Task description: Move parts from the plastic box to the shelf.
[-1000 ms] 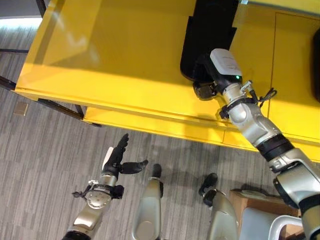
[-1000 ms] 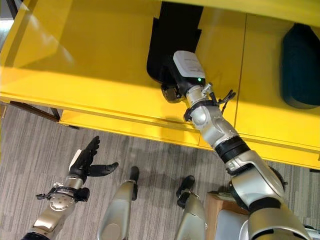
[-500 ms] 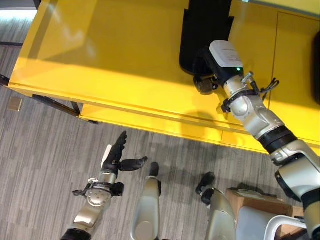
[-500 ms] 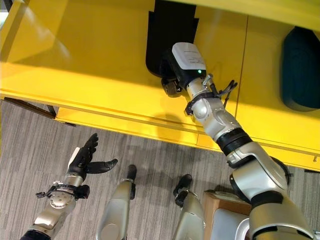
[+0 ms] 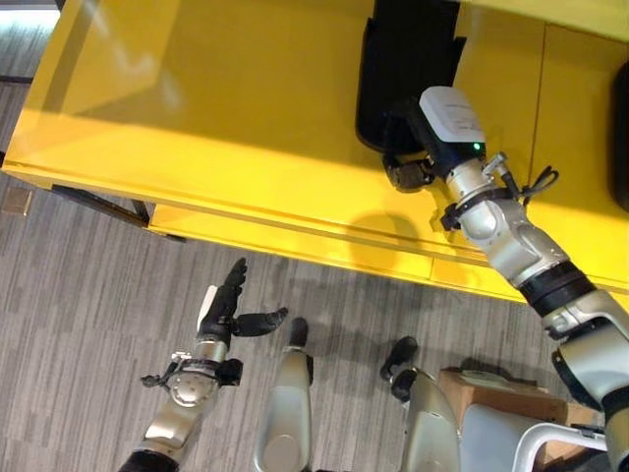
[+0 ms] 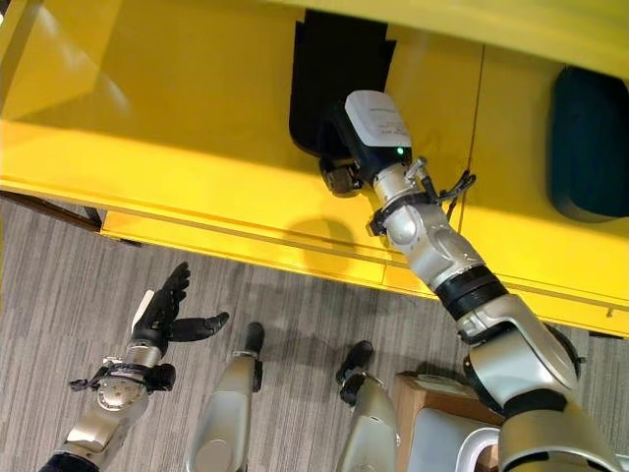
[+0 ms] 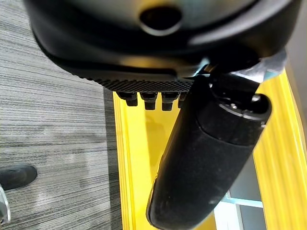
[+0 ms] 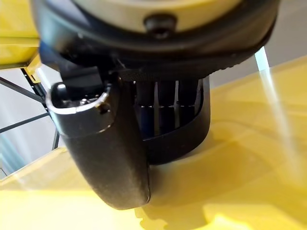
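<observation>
A flat black part (image 5: pixel 408 59) lies on the yellow shelf (image 5: pixel 216 108), reaching back under the upper board. My right hand (image 5: pixel 405 149) is at the part's near end. In the right wrist view its thumb (image 8: pixel 105 148) and fingers (image 8: pixel 165 112) are curled round the part's black rim (image 8: pixel 194 136) just above the yellow surface. My left hand (image 5: pixel 224 313) hangs low over the grey floor, in front of the shelf, fingers straight and thumb spread, holding nothing. Its thumb (image 7: pixel 206 158) shows against the shelf's yellow edge in the left wrist view.
A second dark part (image 6: pixel 588 147) lies in the shelf's neighbouring bay to the right, past a thin divider line (image 6: pixel 476 147). A brown box (image 5: pixel 496 391) with a pale container (image 5: pixel 516 441) stands on the floor at the lower right. Black frame legs (image 5: pixel 108 206) show under the shelf's left end.
The camera has shifted a little. My right hand stays closed on the black part's near end and has edged slightly rightward. The left hand has kept its pose.
</observation>
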